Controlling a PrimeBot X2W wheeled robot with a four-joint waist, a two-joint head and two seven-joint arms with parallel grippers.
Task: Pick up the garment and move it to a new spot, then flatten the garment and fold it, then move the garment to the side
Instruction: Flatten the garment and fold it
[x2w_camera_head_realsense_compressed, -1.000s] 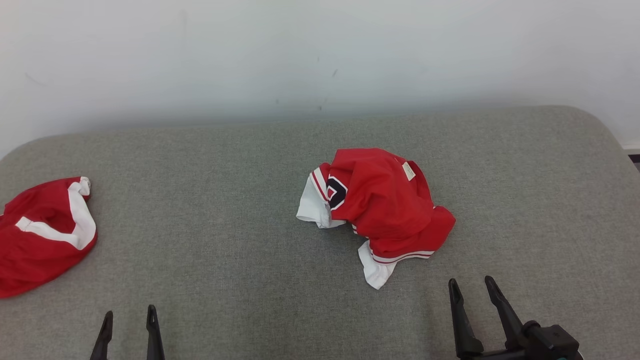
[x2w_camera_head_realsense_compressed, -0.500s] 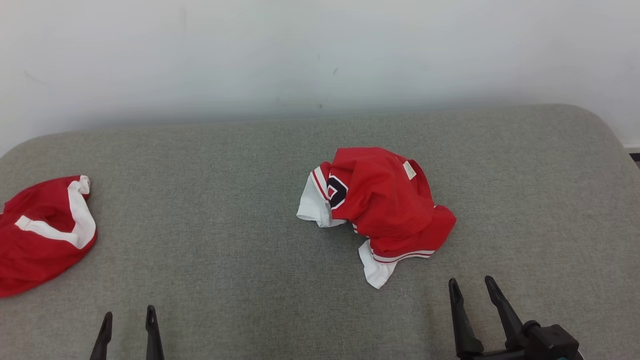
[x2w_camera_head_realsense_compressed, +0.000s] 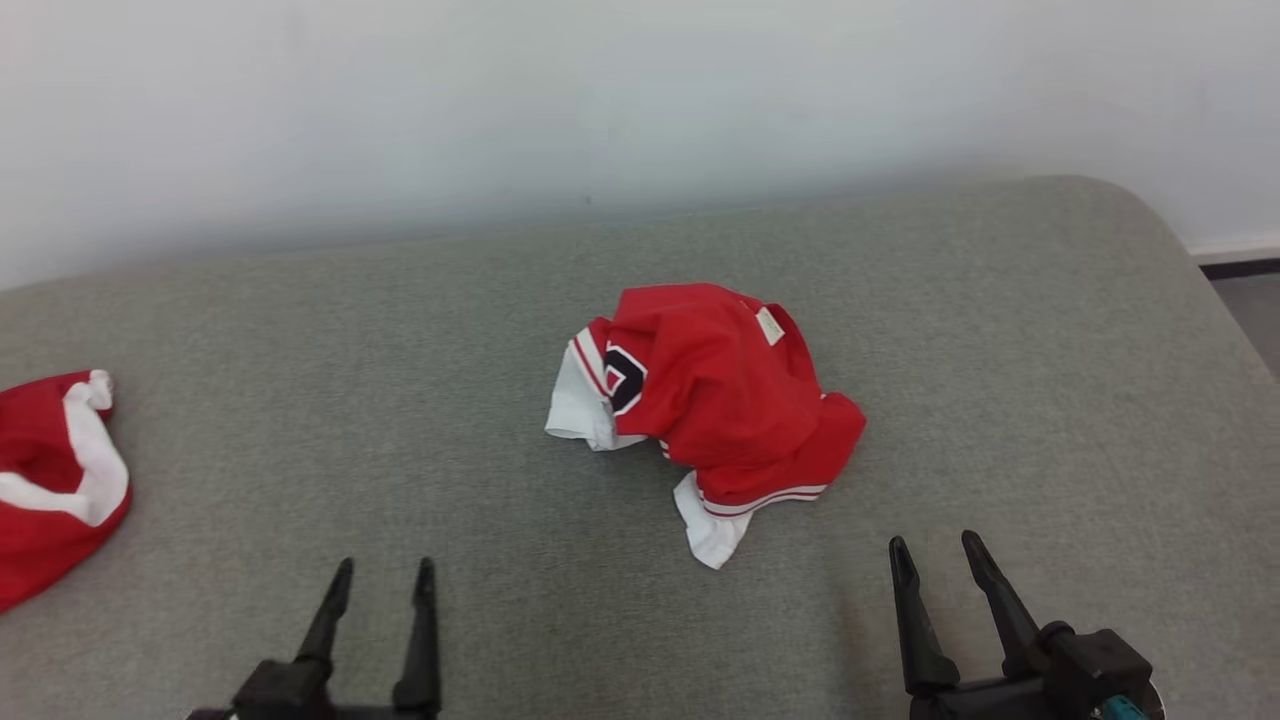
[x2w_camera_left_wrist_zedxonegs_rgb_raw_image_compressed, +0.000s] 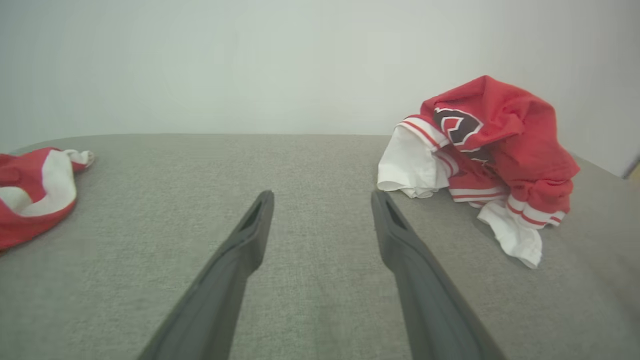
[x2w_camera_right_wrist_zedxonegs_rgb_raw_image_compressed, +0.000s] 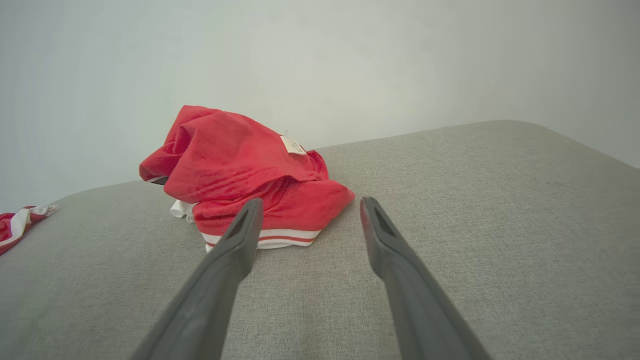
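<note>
A crumpled red garment (x2w_camera_head_realsense_compressed: 720, 400) with white striped cuffs and a dark emblem lies in a heap near the middle of the grey cushioned surface (x2w_camera_head_realsense_compressed: 400, 420). It sits to the right in the left wrist view (x2w_camera_left_wrist_zedxonegs_rgb_raw_image_compressed: 495, 150) and left of centre in the right wrist view (x2w_camera_right_wrist_zedxonegs_rgb_raw_image_compressed: 240, 170). My left gripper (x2w_camera_head_realsense_compressed: 384, 572) stands open at the lower left, well short of the heap, with nothing between its fingers (x2w_camera_left_wrist_zedxonegs_rgb_raw_image_compressed: 250, 235). Open too, my right gripper (x2w_camera_head_realsense_compressed: 935, 548) is at the lower right, just near of the garment's hem, with its fingers (x2w_camera_right_wrist_zedxonegs_rgb_raw_image_compressed: 245, 230) apart from the cloth.
A second red and white garment (x2w_camera_head_realsense_compressed: 50, 470) lies at the left edge of the surface, also seen as a red garment (x2w_camera_left_wrist_zedxonegs_rgb_raw_image_compressed: 35, 185) in the left wrist view. A pale wall (x2w_camera_head_realsense_compressed: 640, 100) backs the surface. Its rounded right corner (x2w_camera_head_realsense_compressed: 1150, 210) drops to dark floor.
The head camera has shifted, sliding the scene left and mostly slightly up. My left gripper has come up and to the right, further into view. The right gripper and both garments have stayed put.
</note>
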